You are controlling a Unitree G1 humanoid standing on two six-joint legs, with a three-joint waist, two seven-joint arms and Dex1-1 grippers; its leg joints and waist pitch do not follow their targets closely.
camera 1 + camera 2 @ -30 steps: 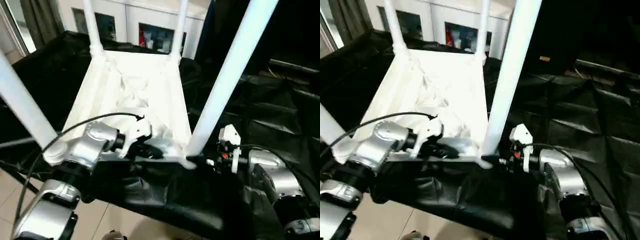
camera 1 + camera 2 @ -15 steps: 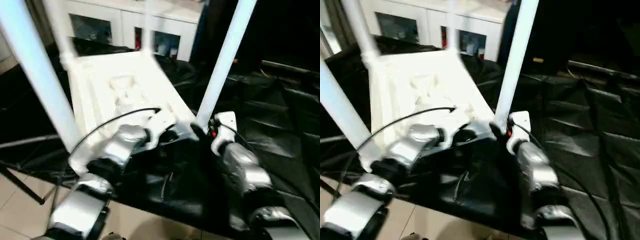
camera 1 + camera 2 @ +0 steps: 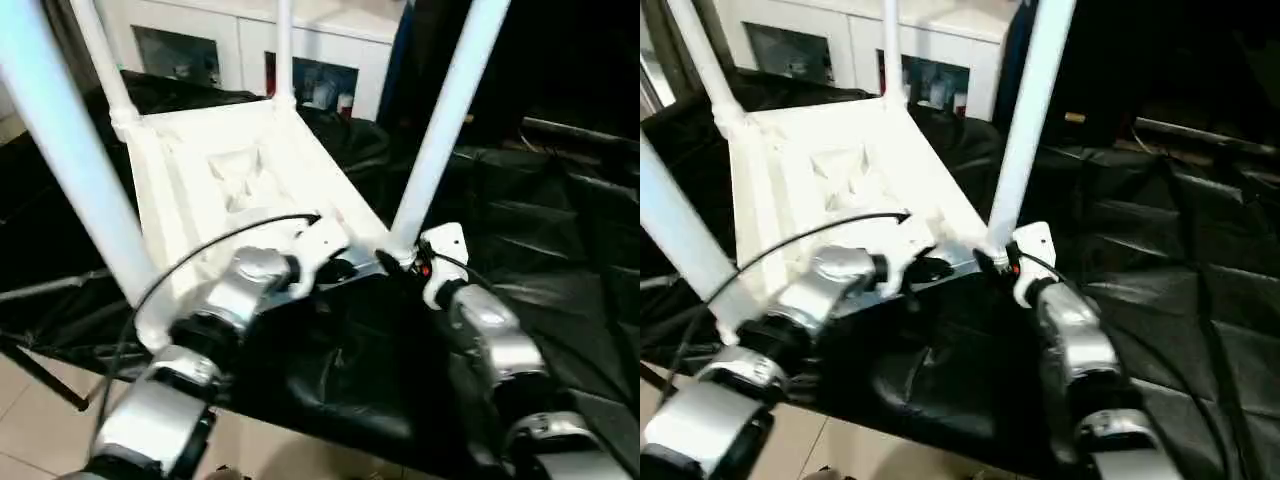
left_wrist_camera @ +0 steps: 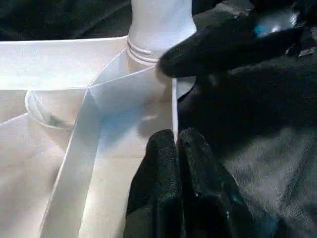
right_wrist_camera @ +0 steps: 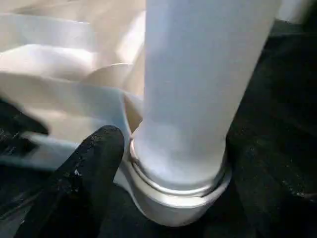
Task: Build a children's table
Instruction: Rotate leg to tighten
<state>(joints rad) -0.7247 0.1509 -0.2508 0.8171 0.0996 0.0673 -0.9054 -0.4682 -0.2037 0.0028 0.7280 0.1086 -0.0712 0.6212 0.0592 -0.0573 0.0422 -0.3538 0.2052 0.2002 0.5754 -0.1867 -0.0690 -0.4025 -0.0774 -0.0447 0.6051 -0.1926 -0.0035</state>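
The white children's table lies upside down on black cloth, its ribbed underside (image 3: 230,170) facing up. All four legs stand in the corner sockets: near left (image 3: 70,170), near right (image 3: 440,120) and two far ones (image 3: 105,60) (image 3: 284,50). My left gripper (image 3: 347,270) is at the near rim, just left of the near right corner. Its fingers (image 4: 163,153) are shut on the rim wall. My right gripper (image 3: 390,262) presses against the ringed socket (image 5: 173,198) at the base of the near right leg.
Black cloth (image 3: 560,230) covers the work surface and spreads wide to the right. Its front edge drops to a tiled floor (image 3: 30,400) at the lower left. A white glass-door cabinet (image 3: 230,45) stands behind the table.
The table has turned on the cloth: its far end swung left and the near right corner moved away from me. Both arms followed, staying at that corner.
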